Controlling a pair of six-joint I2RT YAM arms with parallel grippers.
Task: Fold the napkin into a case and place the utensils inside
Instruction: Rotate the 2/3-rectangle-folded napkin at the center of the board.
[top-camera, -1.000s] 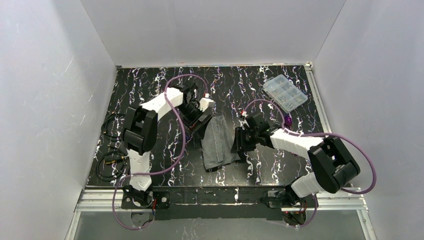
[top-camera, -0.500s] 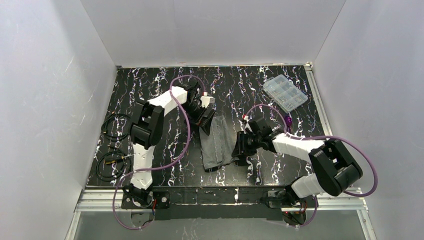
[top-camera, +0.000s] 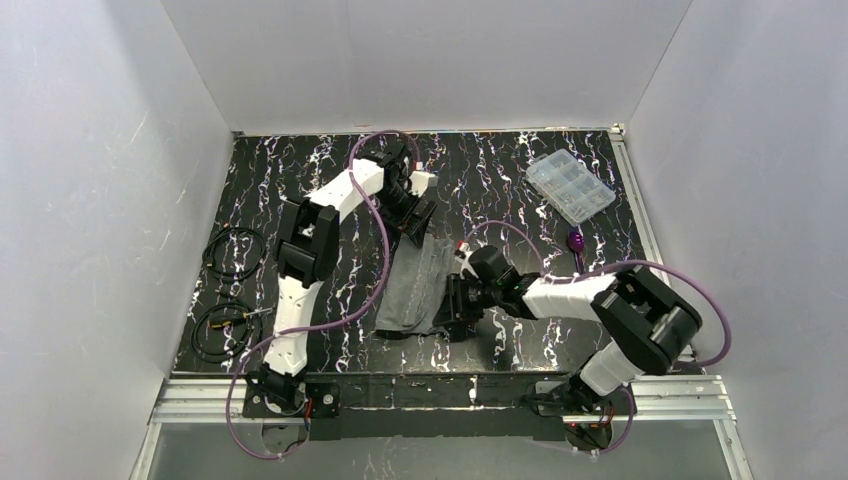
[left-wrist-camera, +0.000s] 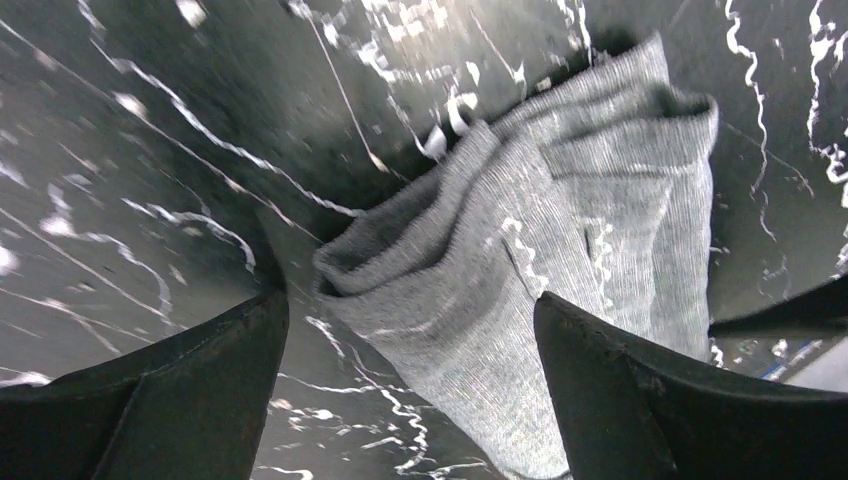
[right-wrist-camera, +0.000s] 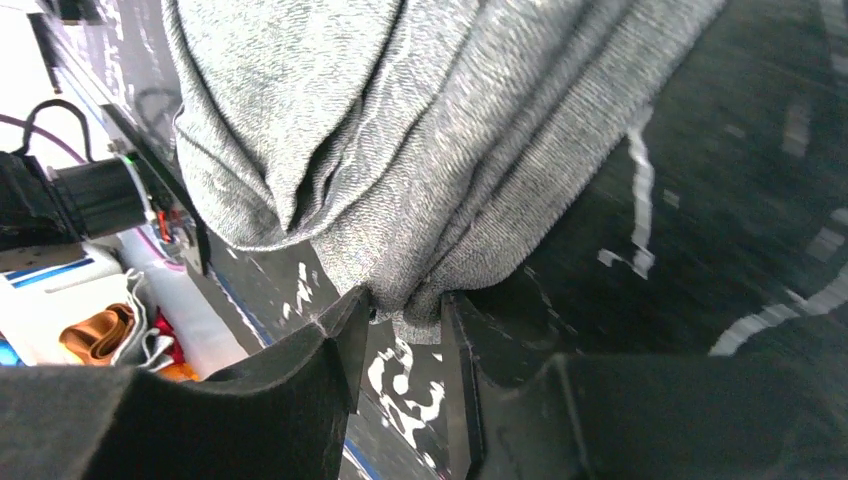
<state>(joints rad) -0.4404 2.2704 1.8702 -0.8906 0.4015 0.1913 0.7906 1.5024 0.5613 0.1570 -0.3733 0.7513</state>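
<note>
Dragged leftward, napkin (top-camera: 412, 290) edge sits pinched in right gripper (right-wrist-camera: 405, 305).

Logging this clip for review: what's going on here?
The right gripper is shut on a fold at the edge of the folded grey napkin. The left gripper hangs open over the napkin's far end. A purple utensil lies off to the right near the clear box, not yet inside the napkin.

Robotics lab test cell, plain white panel walls (top-camera: 430, 60), black marbled table (top-camera: 270, 170), aluminium frame rail (top-camera: 200, 405) along near edge
</note>
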